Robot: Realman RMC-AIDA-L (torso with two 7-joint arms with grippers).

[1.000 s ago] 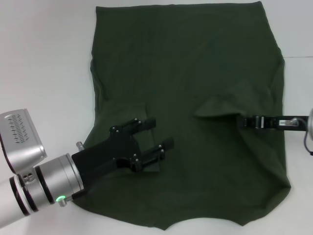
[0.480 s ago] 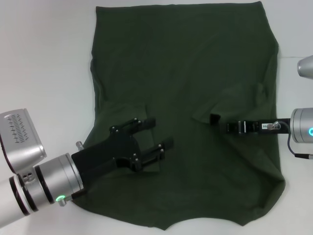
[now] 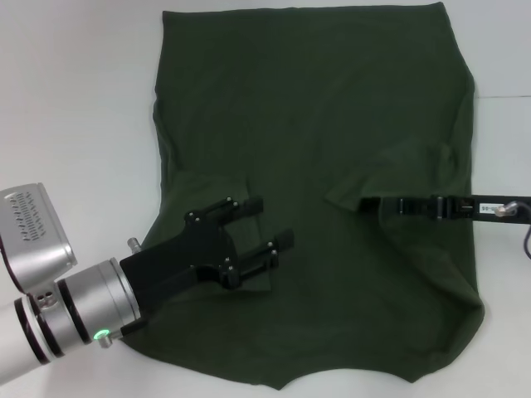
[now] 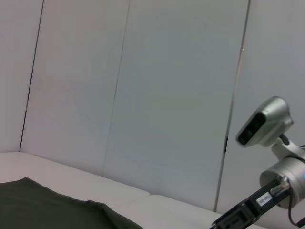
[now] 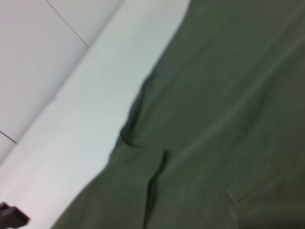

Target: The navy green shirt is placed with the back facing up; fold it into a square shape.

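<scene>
Looking down steeply from head onto navy green shirt (image 3: 315, 166) spread over white worktop (image 3: 75, 99). Facing low across worktop edge toward wall panels (image 4: 143, 86) from left wrist. Skimming shirt close from right wrist; all sharing shirt.

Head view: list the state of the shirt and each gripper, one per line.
navy green shirt: spread on the table, both sleeve flaps folded inward, not yet square.
left gripper: open, resting over the near left part of the shirt.
right gripper: reaching in from the right at the folded right sleeve edge; fingers unclear.
</scene>
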